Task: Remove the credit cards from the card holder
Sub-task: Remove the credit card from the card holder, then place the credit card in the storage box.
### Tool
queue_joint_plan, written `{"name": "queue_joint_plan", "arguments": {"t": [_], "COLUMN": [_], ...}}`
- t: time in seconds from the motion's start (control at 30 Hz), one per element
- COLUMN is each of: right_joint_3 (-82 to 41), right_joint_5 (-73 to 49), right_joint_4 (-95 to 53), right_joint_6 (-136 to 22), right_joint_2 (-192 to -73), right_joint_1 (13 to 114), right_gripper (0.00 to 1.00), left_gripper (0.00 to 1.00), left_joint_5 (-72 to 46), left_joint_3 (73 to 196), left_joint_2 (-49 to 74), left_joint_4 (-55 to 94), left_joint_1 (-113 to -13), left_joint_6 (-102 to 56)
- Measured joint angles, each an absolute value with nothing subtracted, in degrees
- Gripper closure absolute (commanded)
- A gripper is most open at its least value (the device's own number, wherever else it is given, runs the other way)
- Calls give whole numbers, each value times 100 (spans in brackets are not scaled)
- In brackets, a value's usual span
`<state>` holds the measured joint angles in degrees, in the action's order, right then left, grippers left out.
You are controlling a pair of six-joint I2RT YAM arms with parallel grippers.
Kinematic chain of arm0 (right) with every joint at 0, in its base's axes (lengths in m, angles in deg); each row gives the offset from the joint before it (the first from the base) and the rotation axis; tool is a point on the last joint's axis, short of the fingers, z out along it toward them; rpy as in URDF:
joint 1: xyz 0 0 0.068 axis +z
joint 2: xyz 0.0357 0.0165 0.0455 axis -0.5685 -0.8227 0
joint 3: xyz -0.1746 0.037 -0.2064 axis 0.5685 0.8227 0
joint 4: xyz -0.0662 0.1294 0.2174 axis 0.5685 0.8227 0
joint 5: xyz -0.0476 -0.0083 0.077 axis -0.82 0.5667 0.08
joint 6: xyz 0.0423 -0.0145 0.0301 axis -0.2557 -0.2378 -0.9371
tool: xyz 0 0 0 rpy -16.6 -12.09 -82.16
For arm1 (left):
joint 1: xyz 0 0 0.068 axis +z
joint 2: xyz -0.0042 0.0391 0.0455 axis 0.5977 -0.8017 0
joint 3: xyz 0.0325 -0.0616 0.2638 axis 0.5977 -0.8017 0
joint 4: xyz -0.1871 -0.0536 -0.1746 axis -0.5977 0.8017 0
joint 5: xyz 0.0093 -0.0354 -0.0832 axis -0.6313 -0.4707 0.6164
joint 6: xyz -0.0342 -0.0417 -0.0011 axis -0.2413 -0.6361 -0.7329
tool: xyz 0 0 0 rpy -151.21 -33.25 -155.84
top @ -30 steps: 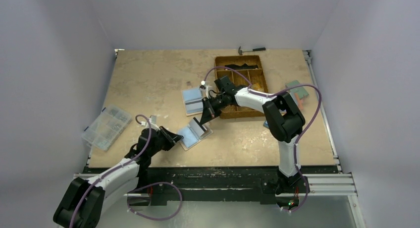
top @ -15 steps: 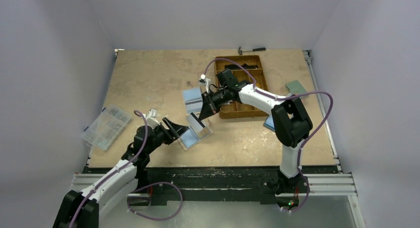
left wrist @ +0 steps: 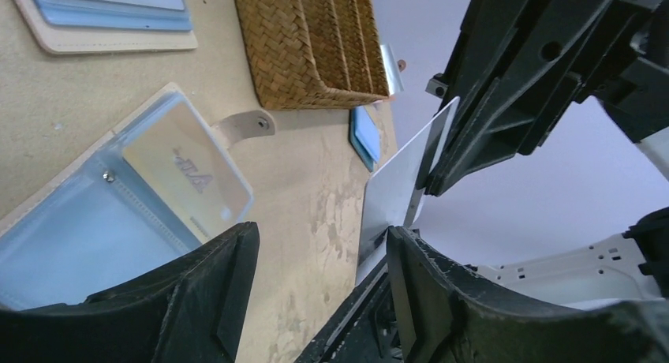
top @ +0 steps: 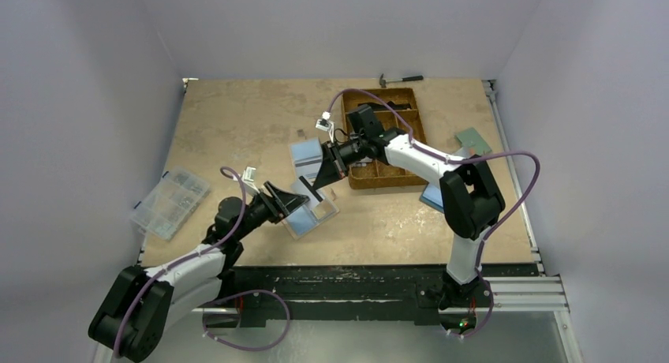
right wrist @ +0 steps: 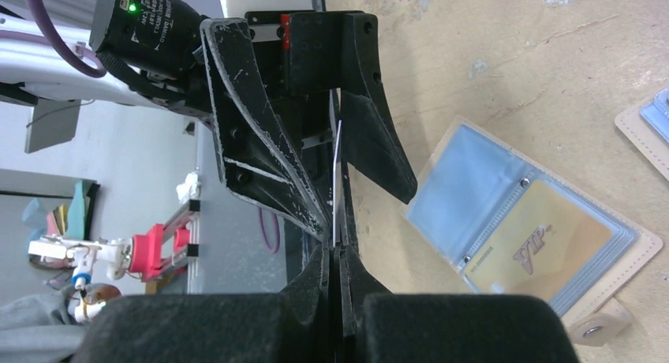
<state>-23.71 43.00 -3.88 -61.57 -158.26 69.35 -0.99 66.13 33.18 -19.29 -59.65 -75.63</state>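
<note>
Looking down on the table (top: 237, 118), you are seeing the woven tray (top: 416, 118) sitting toward its far side and the clear organiser box (top: 170, 203) lying at the left edge. The card holder (top: 315, 215) is lying open and flat near the front middle, between the two arms, and its clear sleeve is showing a gold card (right wrist: 544, 248) tucked inside. A second wallet (top: 306, 159) is lying just beyond it, beside the tray.

Your right gripper (right wrist: 338, 256) is reaching in from the tray side, and its fingers are pinching a pale card (left wrist: 398, 185) by one end, holding it on edge above the table, clear of the holder. Your left gripper (left wrist: 319, 252) is hanging over the holder's near half with its fingers spread wide, gripping nothing. In the right wrist view the card's free edge is standing between those spread fingers; you cannot tell whether it is touching either one.

A small blue object (left wrist: 364, 134) is lying flat by the tray's near corner.
</note>
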Motion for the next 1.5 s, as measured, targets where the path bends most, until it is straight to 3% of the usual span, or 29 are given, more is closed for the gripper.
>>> {"name": "queue_joint_plan", "arguments": {"t": [0.13,0.23,0.4,0.53,0.57,0.7,0.9,1.17,1.27,1.33,1.5], "right_joint_3": [-2301,-2293,-2293,-2286,-2286,-2301,-2725,-3119,-3138,-3169,-3316], "right_joint_5": [4385,4414,4416,4440,4455,4556,4429,3880,3618,3491,3568], "right_joint_4": [-478,-517,-570,-592,-594,-450,689,1926,1955,1913,1496], "right_joint_6": [-6302,-6361,-6409,-6420,-6407,-6164,-4660,-2772,-2496,-2496,-3143], "right_joint_2": [-15826,-15826,-15826,-15826,-15826,-15826,-15789,-14559,-13875,-13499,-13046], "right_joint_1": [6926,6924,6924,6913,6913,6906,6768,6102,5931,5912,5853], "right_gripper": [100,100,100,100,96,64,48,43,27,6,1], "left_gripper": [43,54,100,100,100,100,100,100,100,100,100], "left_joint_5": [0,70,140,207,225,332,454,85,-258,-486,-990], "left_joint_3": [6613,6611,6611,6611,6611,6622,7295,9120,9625,9933,10272], "left_joint_2": [3090,3040,3073,3145,3156,3289,3881,4220,4218,4222,4319], "left_joint_4": [-2440,-2801,-3170,-3293,-3288,-3118,-1275,1050,1533,1798,2060], "left_joint_1": [-5965,-5965,-5965,-5965,-5965,-5967,-5965,-6306,-6817,-7210,-7656], "left_joint_6": [-7749,-7876,-7979,-8005,-8005,-7821,-6656,-3990,-2855,-1898,130]}}
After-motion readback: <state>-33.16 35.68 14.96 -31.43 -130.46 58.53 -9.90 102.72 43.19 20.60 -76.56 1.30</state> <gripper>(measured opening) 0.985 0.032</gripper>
